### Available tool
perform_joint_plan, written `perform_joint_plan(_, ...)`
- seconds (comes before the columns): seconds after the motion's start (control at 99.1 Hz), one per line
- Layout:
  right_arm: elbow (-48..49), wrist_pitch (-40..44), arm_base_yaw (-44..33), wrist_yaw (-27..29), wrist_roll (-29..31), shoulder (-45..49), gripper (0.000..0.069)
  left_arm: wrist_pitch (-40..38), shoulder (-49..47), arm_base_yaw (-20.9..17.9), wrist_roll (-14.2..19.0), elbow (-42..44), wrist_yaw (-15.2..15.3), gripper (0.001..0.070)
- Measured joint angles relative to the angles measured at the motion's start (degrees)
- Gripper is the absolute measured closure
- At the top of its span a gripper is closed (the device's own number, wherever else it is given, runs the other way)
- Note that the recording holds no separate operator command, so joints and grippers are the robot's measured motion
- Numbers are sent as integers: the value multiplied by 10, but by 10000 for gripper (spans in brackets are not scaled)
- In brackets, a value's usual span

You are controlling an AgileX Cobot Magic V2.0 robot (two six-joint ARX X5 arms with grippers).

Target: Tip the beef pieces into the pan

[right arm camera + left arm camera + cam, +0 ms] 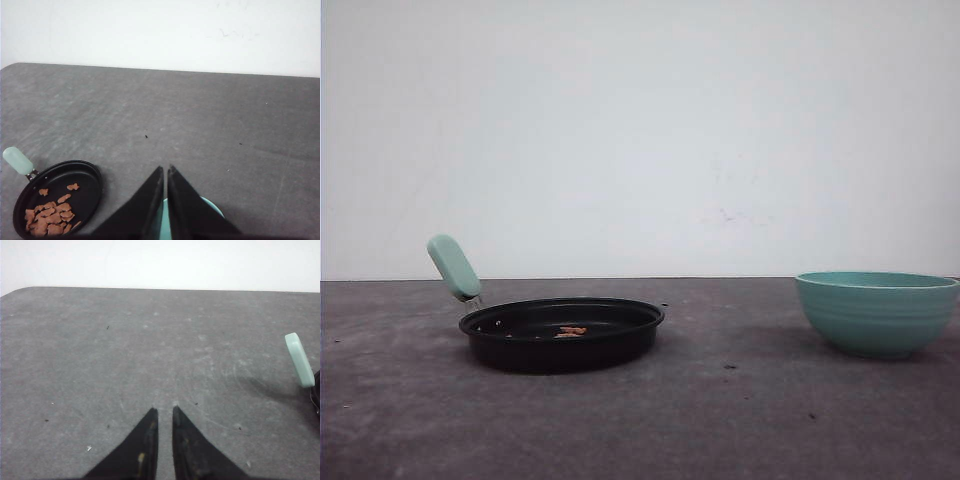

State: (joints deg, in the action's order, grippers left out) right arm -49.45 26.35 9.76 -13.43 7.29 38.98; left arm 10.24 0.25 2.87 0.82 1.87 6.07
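Tools (165, 412) (166, 171) nearly closed, empty (beef pieces (50, 212) in pan (85, 197))

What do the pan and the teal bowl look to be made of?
The pan looks like thin black metal or plastic with a slight sheen; its mint handle looks like matte plastic. The teal bowl looks like glazed ceramic, smooth and ribbed, though plastic is possible.

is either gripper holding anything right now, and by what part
Nothing is held. The left gripper and the right gripper are both shut on nothing. The beef pieces already lie in the pan.
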Motion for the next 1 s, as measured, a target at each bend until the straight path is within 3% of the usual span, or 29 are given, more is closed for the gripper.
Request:
perform_joint_plan(0.444,0,-1,0,2,0,0,681,0,0,0,0,0,0,685)
perform_joint_plan(0.787,0,-46,0,29,-2,-2,681,0,0,0,0,0,0,685)
perform_joint_plan(0.999,38,-85,-39,29,-74,-50,681,0,0,0,0,0,0,685)
